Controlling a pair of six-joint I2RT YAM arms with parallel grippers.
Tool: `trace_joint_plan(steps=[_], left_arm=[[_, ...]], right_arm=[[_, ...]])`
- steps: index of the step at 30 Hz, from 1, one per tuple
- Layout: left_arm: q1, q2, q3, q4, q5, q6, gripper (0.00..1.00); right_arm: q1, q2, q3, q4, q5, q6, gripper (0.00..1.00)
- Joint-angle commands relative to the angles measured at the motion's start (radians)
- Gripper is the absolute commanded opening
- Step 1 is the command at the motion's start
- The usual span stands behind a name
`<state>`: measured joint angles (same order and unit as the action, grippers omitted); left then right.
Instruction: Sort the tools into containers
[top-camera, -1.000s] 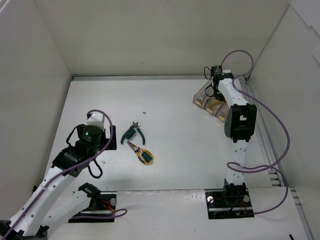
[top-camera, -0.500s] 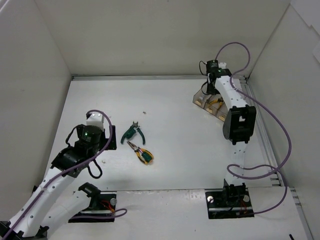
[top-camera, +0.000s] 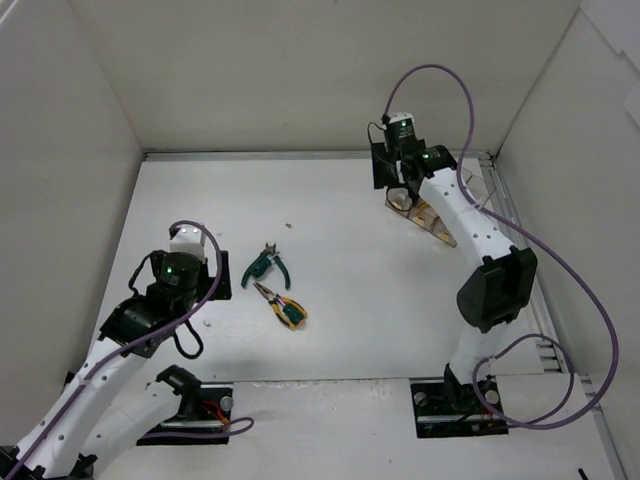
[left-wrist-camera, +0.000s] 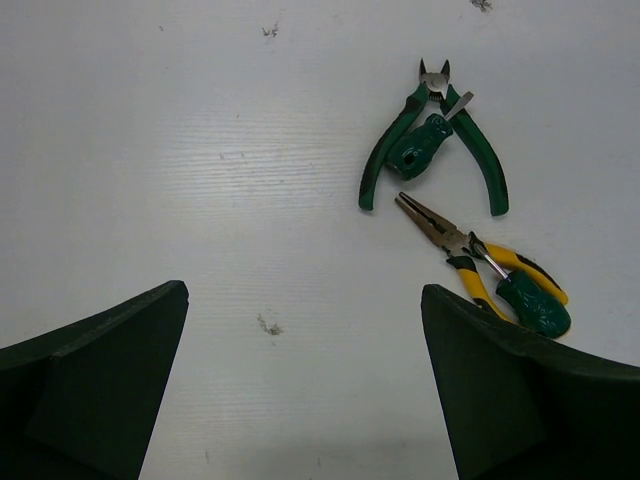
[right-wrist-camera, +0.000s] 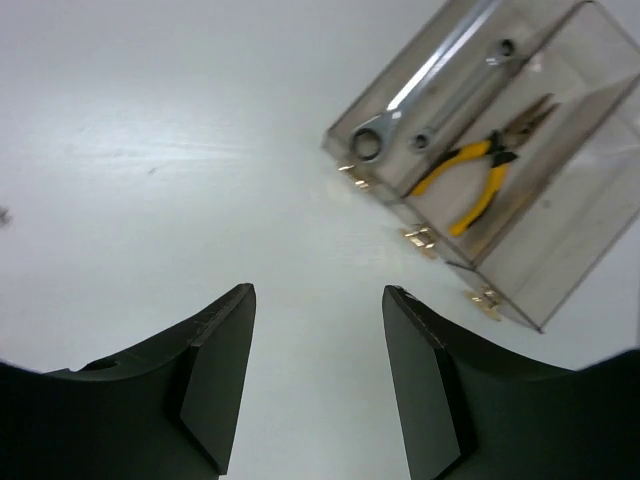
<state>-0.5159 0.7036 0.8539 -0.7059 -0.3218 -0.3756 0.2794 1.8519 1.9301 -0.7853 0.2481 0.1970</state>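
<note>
Fingers of the left gripper (left-wrist-camera: 303, 295) stood wide apart, empty, above the white table (left-wrist-camera: 200, 180), left of the green-handled pliers (left-wrist-camera: 383, 155) and yellow-handled pliers (left-wrist-camera: 458, 248). The right gripper (right-wrist-camera: 318, 295) also gaped, empty, near the far-right clear tray (right-wrist-camera: 565, 225); two wrenches (right-wrist-camera: 430, 75) lay in one outer compartment, yellow-handled pliers (right-wrist-camera: 478, 172) in the middle. White walls (top-camera: 300, 80) enclosed the table. The left arm was bent near, the right stretched far
</note>
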Motion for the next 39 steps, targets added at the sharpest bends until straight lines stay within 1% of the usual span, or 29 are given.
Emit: trace_joint_plan(steps=[1,7,9,14,16,21,27,35,39], left_arm=[[0.007,-0.006,0.017,0.029,-0.037,-0.006,1.0],[0.007,0.002,0.019,0.033,-0.033,-0.005,1.0],[0.007,0.008,0.019,0.032,-0.03,-0.005,1.0],[0.007,0.002,0.019,0.026,-0.037,-0.009,1.0],[0.007,-0.003,0.016,0.029,-0.037,-0.009,1.0],[0.007,0.0,0.016,0.033,-0.03,-0.008,1.0],[0.007,0.007,0.014,0.036,-0.025,-0.008,1.0],[0.007,-0.003,0.014,0.034,-0.029,-0.006,1.0],[0.007,-0.009,0.014,0.036,-0.031,-0.006,1.0]], right_arm=[[0.078,-0.088,-0.075,0.069,-0.121,-0.027,0.5],[0.225,-0.16,-0.233,0.123,-0.144,0.051,0.5],[0.253,-0.168,-0.256,0.138,-0.155,0.068,0.49],[0.383,-0.187,-0.328,0.161,-0.17,0.11,0.49],[0.438,-0.183,-0.359,0.172,-0.171,0.114,0.47],[0.526,-0.184,-0.422,0.204,-0.216,0.128,0.42],[0.56,-0.184,-0.457,0.235,-0.224,0.147,0.43],[0.609,-0.168,-0.471,0.242,-0.242,0.098,0.43],[0.624,-0.163,-0.499,0.245,-0.24,0.108,0.44]])
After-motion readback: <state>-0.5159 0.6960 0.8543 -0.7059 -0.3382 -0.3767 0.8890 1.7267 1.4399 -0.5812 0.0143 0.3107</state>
